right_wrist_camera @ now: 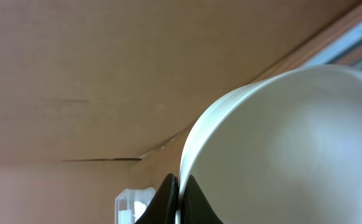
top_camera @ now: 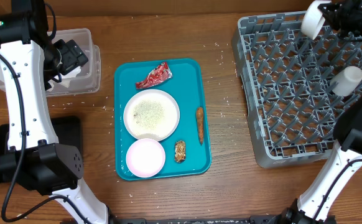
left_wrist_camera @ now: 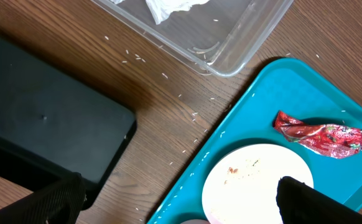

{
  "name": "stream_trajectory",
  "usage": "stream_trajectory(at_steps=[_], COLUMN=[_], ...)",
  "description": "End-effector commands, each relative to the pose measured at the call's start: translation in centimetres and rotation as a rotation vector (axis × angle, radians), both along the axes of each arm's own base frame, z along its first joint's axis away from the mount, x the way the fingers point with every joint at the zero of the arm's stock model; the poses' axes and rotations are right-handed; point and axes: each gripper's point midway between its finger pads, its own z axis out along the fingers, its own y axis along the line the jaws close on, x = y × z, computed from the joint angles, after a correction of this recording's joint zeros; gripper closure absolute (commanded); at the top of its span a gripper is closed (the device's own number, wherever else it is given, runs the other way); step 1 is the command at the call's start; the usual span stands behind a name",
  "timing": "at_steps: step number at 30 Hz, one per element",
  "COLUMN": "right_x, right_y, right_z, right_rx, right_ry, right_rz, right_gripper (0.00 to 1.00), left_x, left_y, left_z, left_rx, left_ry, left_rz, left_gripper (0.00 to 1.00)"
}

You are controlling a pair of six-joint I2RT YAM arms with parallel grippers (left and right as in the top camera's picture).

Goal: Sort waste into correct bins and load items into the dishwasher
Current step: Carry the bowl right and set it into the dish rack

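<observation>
From above, the left gripper hangs over the table beside the tub, with its 2 fingers spread wide and nothing in them. The napkin lies in the tub. Off to the side of this hand is the teal tray with the wrapper, the plate with rice on it, a small bowl, the nutty chunk and the sausage. The right gripper holds a white bowl above the far edge of the rack. Below that hand something white like a cup lies on the rack.

In the left wrist view, the fingers stand far apart. The wrapper is ahead of them, and the black tray is close by on the other side.

In the right wrist view, the fingers are pressed together on the bowl's thin rim, and that is all that holds it.

The bowl could slip or tip, because the pinch is only on its edge. If it comes down fast, it may hit the rack hard or knock the cup. The left hand could bump the plate and spill rice when it goes for the wrapper.
</observation>
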Motion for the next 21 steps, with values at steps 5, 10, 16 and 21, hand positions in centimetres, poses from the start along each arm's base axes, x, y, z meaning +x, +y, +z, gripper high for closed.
stream_trajectory(at_steps=[5, 10, 16, 21], right_x=[0.3, 0.4, 0.1, -0.6], right_y=[-1.1, -1.1, -2.9, -5.4], right_z=[-3.3, -4.8, -4.0, -2.7], right_rx=[0.007, 0.024, 0.059, 0.066], right_ry=[0.061, 0.089, 0.090, 0.065], right_rz=[-0.040, -0.039, -0.075, -0.103], right_gripper=[0.96, 0.96, 0.96, 0.96], left_x=[0.0, 0.0, 0.0, 0.0], left_y=[0.1, 0.1, 0.1, 0.1], left_z=[0.3, 0.3, 0.3, 0.3], left_rx=[0.016, 0.016, 0.016, 0.016], left_ry=[-0.005, -0.005, -0.005, -0.005], left_rz=[-0.017, -0.017, -0.017, -0.017], left_gripper=[0.00, 0.00, 0.00, 0.00])
